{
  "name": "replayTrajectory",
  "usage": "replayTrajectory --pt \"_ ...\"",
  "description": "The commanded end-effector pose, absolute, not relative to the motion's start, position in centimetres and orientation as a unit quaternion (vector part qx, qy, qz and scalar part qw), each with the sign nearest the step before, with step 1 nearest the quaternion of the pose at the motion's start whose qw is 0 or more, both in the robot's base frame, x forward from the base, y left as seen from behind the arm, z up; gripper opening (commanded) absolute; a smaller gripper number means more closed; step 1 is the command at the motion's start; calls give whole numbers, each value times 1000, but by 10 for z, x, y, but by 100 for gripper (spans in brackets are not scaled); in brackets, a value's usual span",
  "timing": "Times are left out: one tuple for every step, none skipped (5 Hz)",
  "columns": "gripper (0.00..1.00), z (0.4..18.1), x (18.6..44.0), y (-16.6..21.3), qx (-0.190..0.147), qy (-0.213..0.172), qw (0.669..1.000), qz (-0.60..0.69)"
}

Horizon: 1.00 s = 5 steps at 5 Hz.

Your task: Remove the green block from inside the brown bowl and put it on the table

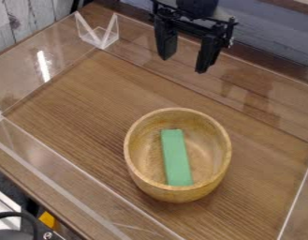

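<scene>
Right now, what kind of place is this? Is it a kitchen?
Probably not a kitchen; it looks like a robot test bench. A gripper hangs open over a wooden table fenced by clear walls, with just a brown bowl holding a green block.

Pale whitewashed wooden planks (pixel 275 28) fill the backdrop from ten to eleven o'clock, while dark clutter with a black cable (pixel 12 221) sits at seven o'clock.

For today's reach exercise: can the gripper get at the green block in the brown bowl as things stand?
Probably yes: the green block lies uncovered in the brown bowl, and the gripper hangs open above the table.
</scene>
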<state>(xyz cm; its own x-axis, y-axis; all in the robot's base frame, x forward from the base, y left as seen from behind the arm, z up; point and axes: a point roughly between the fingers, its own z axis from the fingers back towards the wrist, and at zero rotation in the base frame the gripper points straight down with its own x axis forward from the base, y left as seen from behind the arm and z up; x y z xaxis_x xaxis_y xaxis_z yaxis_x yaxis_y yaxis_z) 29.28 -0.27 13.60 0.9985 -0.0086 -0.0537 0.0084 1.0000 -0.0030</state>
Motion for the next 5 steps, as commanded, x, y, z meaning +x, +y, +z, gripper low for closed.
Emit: replayTrajectory --pt "100 131 282 -9 -8 35 999 -7" --pt "100 132 259 -14 -22 44 999 14" --pt "100 130 251 -14 -26 44 998 23" --pt "100 127 249 -12 -28 47 998 35" --pt "100 125 245 -11 -29 47 997 54"
